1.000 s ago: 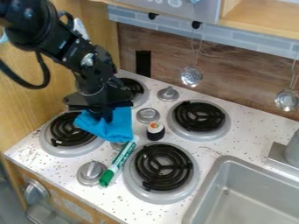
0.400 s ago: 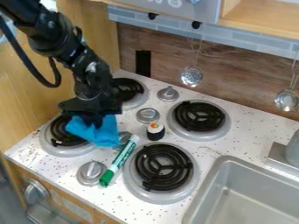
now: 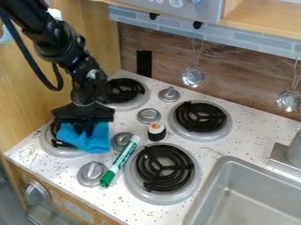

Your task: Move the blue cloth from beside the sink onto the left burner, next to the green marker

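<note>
Over the front-left burner (image 3: pixel 59 150), at the left of the stove, the black gripper (image 3: pixel 85 128) points down, shut on a blue cloth (image 3: pixel 94 141). The cloth hangs in folds below and around the fingertips and hides much of that burner. To its right, a green and white marker (image 3: pixel 120 161) lies slanted between a silver knob (image 3: pixel 92 173) and the front-right burner (image 3: pixel 164 168). A small sushi-like piece (image 3: pixel 156 131) with a dark side and an orange spot on its white top stands upright behind the marker.
Two more burners, at back left (image 3: pixel 124 91) and back right (image 3: pixel 200 116), flank several silver knobs. A grey sink (image 3: pixel 258 193) fills the lower right beside a faucet base (image 3: pixel 285 159). Two metal ladles, one a strainer (image 3: pixel 192 76), hang on the back wall; a wooden wall (image 3: pixel 29 105) borders the left.
The gripper has moved left and down toward the front-left burner, carrying the blue cloth. More of the back-left burner and a knob beside the marker are uncovered.
</note>
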Robot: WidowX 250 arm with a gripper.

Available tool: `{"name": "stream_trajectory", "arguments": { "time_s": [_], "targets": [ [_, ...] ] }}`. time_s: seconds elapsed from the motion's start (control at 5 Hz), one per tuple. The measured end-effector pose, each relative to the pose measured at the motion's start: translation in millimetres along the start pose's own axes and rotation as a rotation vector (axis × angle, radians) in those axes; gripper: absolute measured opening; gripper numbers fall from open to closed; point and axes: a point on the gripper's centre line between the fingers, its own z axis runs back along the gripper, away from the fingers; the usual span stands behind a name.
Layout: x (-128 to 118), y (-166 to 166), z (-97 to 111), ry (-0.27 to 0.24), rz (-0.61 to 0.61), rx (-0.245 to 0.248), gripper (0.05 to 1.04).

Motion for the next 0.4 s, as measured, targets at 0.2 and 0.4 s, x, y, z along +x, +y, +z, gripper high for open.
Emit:
{"name": "stream_trajectory", "arguments": {
  "time_s": [0.2, 0.4],
  "targets": [
    [-1.9, 2.3, -9.7, 0.012, 0.002, 0.021, 0.087],
    [-2.3, 5.8, -20.5, 0.021, 0.015, 0.043, 0.087]
  ]
}}
